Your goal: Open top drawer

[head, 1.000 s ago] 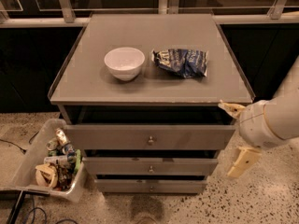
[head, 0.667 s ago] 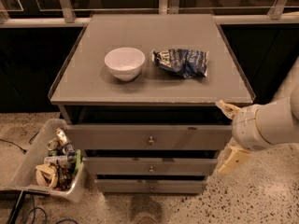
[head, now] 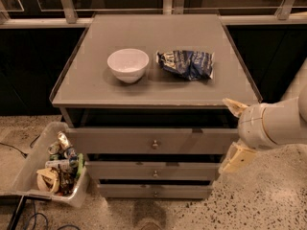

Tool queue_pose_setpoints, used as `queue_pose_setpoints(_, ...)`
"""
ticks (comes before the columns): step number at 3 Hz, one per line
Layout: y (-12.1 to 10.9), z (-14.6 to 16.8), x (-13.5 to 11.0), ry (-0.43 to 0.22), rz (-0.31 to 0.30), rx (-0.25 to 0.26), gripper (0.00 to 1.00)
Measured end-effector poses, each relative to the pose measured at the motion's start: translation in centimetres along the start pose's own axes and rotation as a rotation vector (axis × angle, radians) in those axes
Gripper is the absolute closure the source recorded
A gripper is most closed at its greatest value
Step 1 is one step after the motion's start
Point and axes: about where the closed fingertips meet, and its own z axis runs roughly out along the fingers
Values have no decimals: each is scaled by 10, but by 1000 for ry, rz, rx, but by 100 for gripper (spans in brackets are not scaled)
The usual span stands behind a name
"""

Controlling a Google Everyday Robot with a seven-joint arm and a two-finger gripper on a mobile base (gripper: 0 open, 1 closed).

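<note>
Beneath grey tabletop [head: 96, 83], top drawer [head: 124, 141] meets gripper [head: 228, 135] at its right end, fingers [head: 234, 106] apart.

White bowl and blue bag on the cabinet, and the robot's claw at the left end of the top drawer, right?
Not left: the camera view shows the gripper at the right end of the top drawer. The rest is right.

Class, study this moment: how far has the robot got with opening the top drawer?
Done: the open gripper sits at the right end of the top drawer. In hand: lining up on the front; the knob is untouched and nothing is gripped. Left: the whole pull, since none of the drawer's inside shows yet.
</note>
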Motion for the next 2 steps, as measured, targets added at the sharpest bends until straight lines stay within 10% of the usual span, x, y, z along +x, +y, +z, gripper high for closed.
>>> queue_pose_setpoints(2, 34, 21, 6, 18, 8, -90, 0)
